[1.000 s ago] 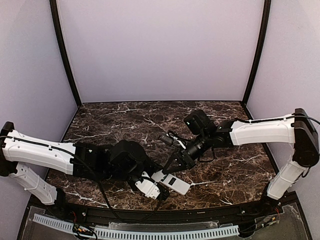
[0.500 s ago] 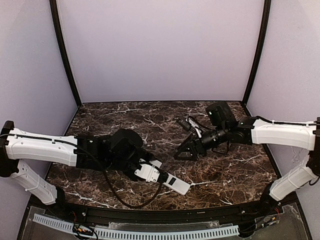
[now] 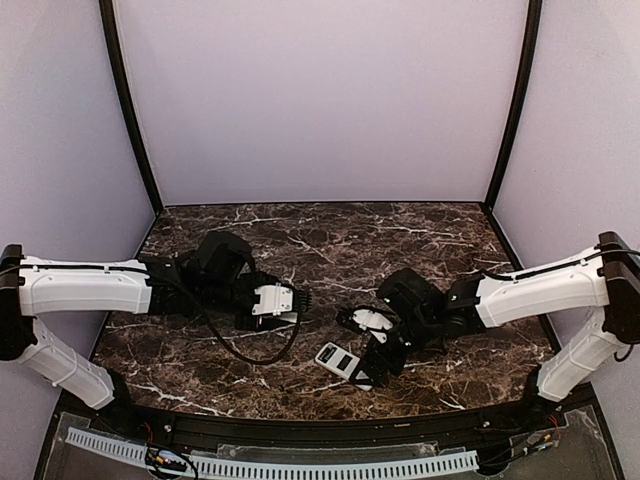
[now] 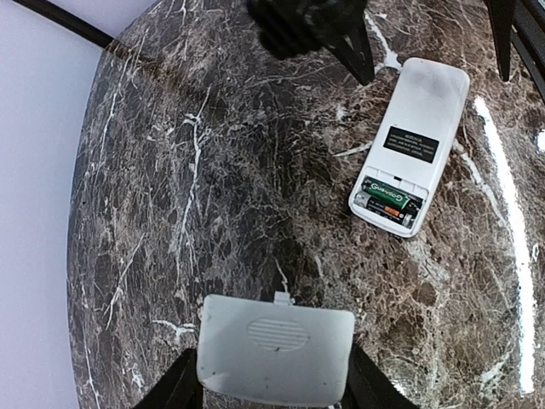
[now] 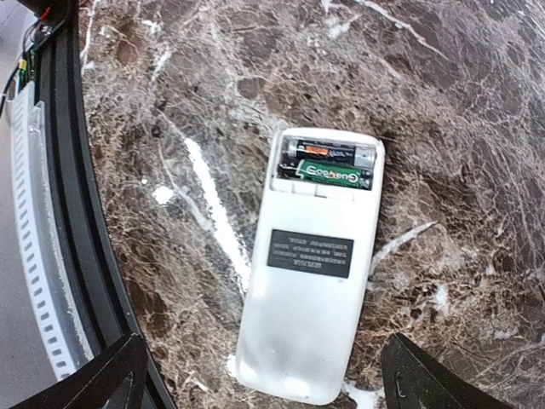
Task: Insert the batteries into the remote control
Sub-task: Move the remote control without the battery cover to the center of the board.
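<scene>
Robot laboratory test booth: dark marble-patterned tabletop (image 3: 300, 240) enclosed by plain lilac panels (image 3: 320, 100) and black posts (image 3: 130, 110); left arm (image 3: 85, 287) and right arm (image 3: 540, 288) mounted at its near edge.

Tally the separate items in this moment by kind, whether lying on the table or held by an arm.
remote control: 1
batteries: 2, both seated in the remote's open compartment
battery cover: 1, held off the remote
Total: 4

The counter (image 5: 443, 102) is glossy dark veined marble; the remote control (image 5: 311, 324) looks smooth matt white plastic.
</scene>
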You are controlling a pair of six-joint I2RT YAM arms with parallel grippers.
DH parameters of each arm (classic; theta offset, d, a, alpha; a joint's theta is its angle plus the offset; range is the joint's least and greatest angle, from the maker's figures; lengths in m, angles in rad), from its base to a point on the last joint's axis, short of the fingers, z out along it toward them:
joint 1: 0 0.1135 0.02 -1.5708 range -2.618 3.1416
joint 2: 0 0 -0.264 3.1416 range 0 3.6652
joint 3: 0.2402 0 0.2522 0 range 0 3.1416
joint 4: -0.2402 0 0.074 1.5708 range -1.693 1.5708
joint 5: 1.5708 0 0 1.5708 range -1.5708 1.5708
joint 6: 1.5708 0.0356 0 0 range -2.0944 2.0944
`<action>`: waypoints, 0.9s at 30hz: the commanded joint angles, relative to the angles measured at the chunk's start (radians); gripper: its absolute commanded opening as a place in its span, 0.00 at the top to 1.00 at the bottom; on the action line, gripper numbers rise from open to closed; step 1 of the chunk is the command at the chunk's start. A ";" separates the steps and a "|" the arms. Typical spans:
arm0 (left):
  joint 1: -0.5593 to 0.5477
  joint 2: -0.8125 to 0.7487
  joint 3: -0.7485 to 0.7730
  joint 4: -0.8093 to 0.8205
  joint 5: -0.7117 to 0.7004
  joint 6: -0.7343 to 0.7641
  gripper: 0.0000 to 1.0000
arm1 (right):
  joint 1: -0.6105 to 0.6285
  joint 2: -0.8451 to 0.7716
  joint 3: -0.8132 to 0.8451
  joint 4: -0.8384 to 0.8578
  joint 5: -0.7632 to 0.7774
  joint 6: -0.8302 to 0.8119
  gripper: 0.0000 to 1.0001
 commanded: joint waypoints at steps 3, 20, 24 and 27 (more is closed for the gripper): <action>0.065 -0.016 -0.020 0.054 0.128 -0.072 0.64 | 0.053 0.065 -0.012 -0.027 0.154 -0.022 0.10; 0.119 -0.018 -0.023 0.002 0.170 -0.064 0.67 | 0.095 0.174 0.059 -0.021 0.312 -0.126 0.65; 0.147 -0.056 -0.044 -0.025 0.183 -0.083 0.68 | 0.014 0.178 0.103 0.025 0.241 -0.272 0.70; 0.173 -0.045 -0.033 -0.047 0.208 -0.092 0.68 | -0.084 0.201 0.146 0.093 0.174 -0.386 0.70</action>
